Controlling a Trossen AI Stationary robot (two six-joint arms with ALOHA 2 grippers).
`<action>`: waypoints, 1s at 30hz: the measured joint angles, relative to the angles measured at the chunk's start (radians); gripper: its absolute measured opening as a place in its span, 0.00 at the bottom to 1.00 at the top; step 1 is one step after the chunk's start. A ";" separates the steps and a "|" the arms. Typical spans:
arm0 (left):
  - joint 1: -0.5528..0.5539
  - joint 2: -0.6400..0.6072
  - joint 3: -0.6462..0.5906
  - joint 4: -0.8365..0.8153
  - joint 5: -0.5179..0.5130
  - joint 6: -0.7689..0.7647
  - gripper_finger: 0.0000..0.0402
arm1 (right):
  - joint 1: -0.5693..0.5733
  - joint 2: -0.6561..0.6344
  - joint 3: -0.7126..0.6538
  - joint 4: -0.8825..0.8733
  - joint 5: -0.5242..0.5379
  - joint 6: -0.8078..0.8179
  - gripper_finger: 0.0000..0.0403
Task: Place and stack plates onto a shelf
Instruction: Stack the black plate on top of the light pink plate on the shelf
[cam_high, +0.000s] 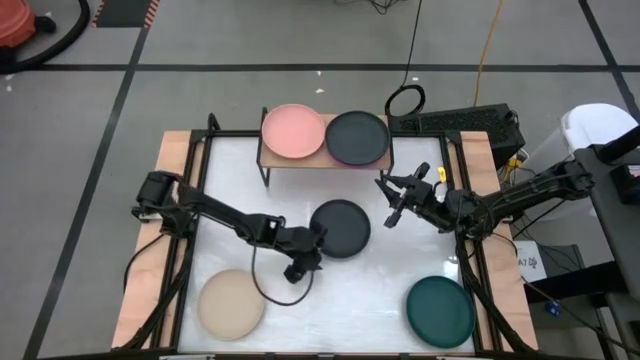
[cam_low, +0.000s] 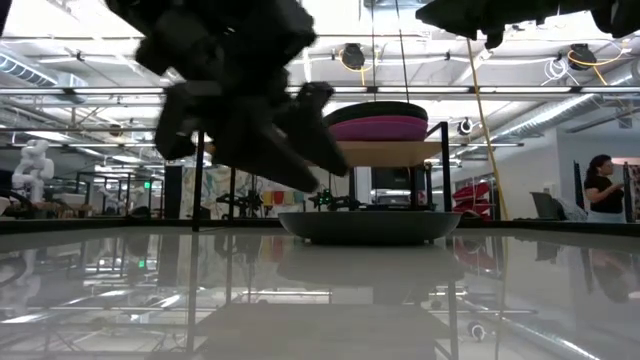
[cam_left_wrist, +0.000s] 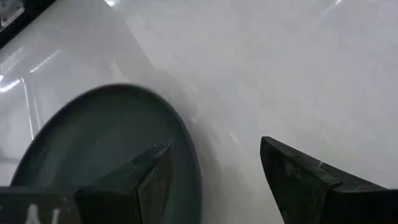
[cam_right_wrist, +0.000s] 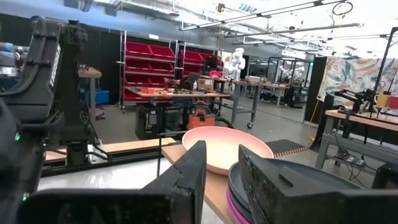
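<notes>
A charcoal plate (cam_high: 340, 228) (cam_low: 370, 226) lies flat on the white table. My left gripper (cam_high: 308, 258) (cam_left_wrist: 214, 177) is open at its near-left rim (cam_left_wrist: 186, 149), one finger over the plate and one over bare table; in the low view it hangs just above the rim. On the shelf (cam_high: 325, 160) (cam_low: 390, 152) lie a salmon pink plate (cam_high: 293, 131) (cam_right_wrist: 227, 148) and a charcoal plate (cam_high: 357, 137) stacked on a purple one (cam_low: 378, 129). My right gripper (cam_high: 392, 198) (cam_right_wrist: 222, 180) is open, raised near the shelf's right end, and touches nothing.
A beige plate (cam_high: 231, 303) lies near the table's near-left corner and a dark teal plate (cam_high: 440, 311) near its near-right corner. A black cable loops from my left arm to its gripper. A person (cam_low: 603, 195) stands far off in the room.
</notes>
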 joint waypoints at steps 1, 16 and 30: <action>0.001 0.014 0.013 -0.008 -0.002 0.001 0.60 | 0.000 0.000 0.000 -0.002 0.000 0.000 0.19; 0.084 0.086 0.024 -0.109 -0.046 -0.025 0.49 | 0.000 0.000 0.000 -0.023 0.000 -0.001 0.19; 0.061 -0.138 0.045 -0.290 -0.231 -0.001 0.03 | 0.000 0.000 0.000 -0.018 0.000 -0.001 0.19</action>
